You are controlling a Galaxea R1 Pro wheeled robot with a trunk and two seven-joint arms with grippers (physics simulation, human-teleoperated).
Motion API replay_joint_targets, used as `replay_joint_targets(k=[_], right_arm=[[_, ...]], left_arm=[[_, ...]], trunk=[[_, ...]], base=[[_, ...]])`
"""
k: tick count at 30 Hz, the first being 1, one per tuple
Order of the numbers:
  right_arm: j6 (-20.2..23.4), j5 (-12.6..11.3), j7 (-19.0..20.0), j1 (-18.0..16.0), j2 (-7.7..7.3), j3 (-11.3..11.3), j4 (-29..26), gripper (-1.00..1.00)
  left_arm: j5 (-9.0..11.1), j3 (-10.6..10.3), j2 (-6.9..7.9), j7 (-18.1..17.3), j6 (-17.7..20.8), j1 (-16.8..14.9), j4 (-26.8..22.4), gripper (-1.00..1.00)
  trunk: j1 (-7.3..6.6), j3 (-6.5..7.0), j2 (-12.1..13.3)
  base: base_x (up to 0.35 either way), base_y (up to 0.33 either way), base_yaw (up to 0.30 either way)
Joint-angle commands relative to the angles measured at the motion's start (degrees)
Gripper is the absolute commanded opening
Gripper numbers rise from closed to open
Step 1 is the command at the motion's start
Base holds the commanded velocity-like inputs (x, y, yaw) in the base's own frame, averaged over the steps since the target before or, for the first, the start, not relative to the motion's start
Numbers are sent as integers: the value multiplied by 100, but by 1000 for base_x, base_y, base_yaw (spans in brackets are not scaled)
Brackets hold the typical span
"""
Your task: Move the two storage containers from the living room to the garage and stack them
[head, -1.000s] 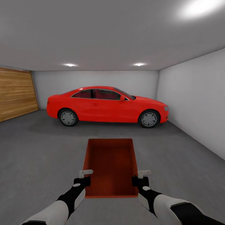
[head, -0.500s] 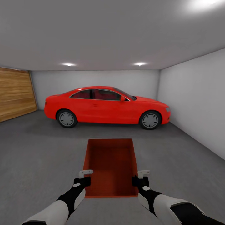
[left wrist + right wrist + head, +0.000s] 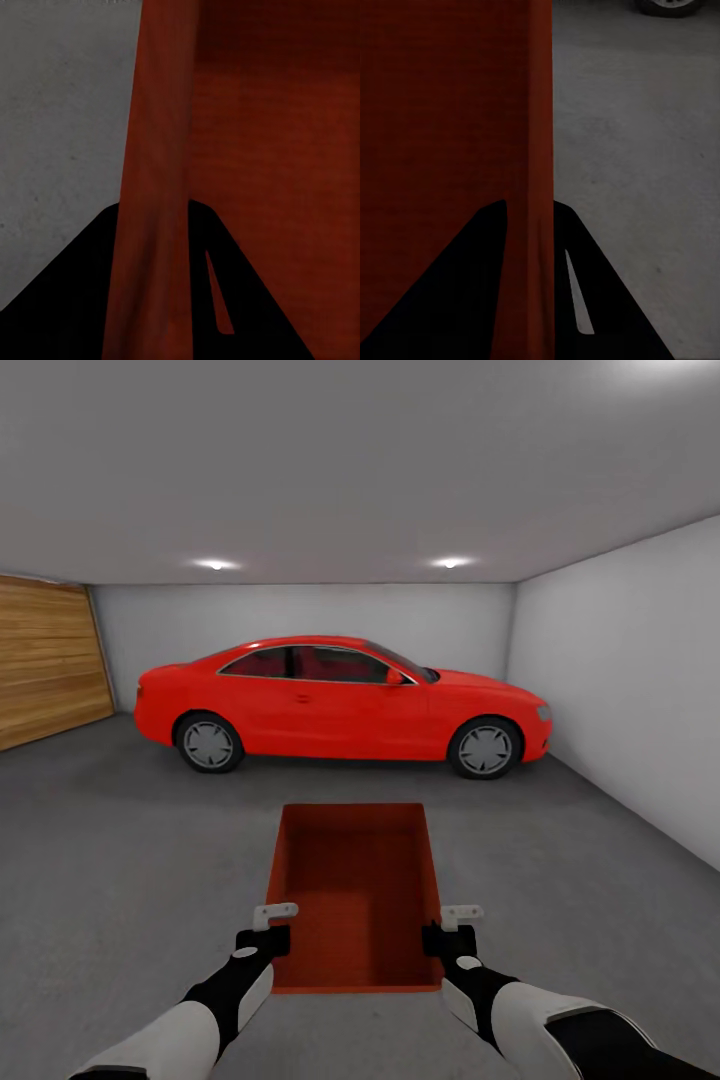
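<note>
Item: container [image 3: 352, 890], open-top, stiff, prob. light. We carry it above garage floor [image 3: 120, 860]; left gripper [image 3: 268, 928] and right gripper [image 3: 452, 928] each clamped on a side wall. Best hold: opposite rims, as is.

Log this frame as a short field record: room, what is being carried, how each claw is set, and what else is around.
room: garage, grey floor, pale walls, wooden door at left
carried item: one red-orange box, open top, held out in front above the floor
left claw: shut on the box's left wall, fingers either side of it
right claw: shut on the box's right wall, same way
box contents: empty
other things: red car parked side-on ahead, beyond the box
placement: not yet set down
</note>
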Motion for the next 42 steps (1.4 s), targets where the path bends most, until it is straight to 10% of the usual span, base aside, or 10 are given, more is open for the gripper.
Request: replay_joint_targets(k=[1,42], right_arm=[[-7,182,61,-10,7,-237,-282,-100],[-10,189,61,-10,6,-237,-282,-100]], left_arm=[[30,3,74,46,-13,3,15,-100],[30,0,74,46,-13,3,15,-100]], trunk=[[5,-2,-3],[5,-2,-3]], base=[[321,0,0],[321,0,0]])
